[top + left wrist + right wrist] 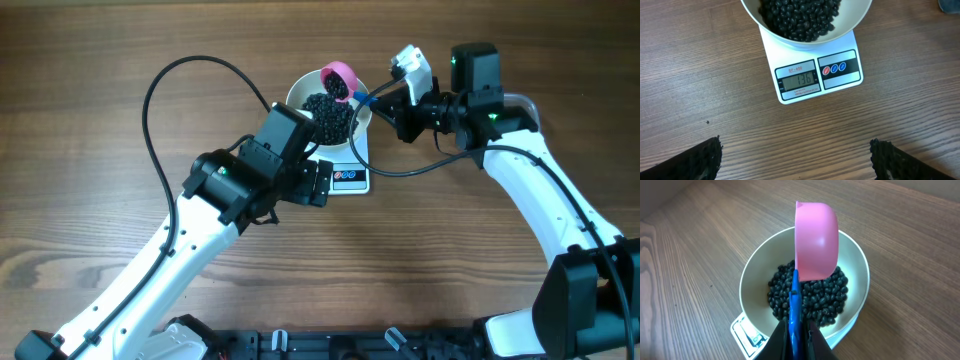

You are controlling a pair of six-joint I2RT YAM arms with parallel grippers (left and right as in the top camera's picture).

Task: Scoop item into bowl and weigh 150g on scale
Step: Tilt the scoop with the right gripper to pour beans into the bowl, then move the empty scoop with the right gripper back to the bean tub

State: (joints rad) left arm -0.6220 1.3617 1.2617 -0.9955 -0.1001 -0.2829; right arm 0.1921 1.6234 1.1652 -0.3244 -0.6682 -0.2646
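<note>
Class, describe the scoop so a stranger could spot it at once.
On the wooden table, find the white scale; a white bowl of black beans sits on it. Tipped over that bowl is the scoop: the only pink thing, with a blue handle.

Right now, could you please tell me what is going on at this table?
The right gripper is shut on the blue handle of a pink plastic scoop, which is tipped over the round white bowl of small black beans. The bowl sits on the small white square kitchen scale, whose display reads 136, short of the target. The left gripper hangs open above the wooden table in front of the scale, holding nothing.
</note>
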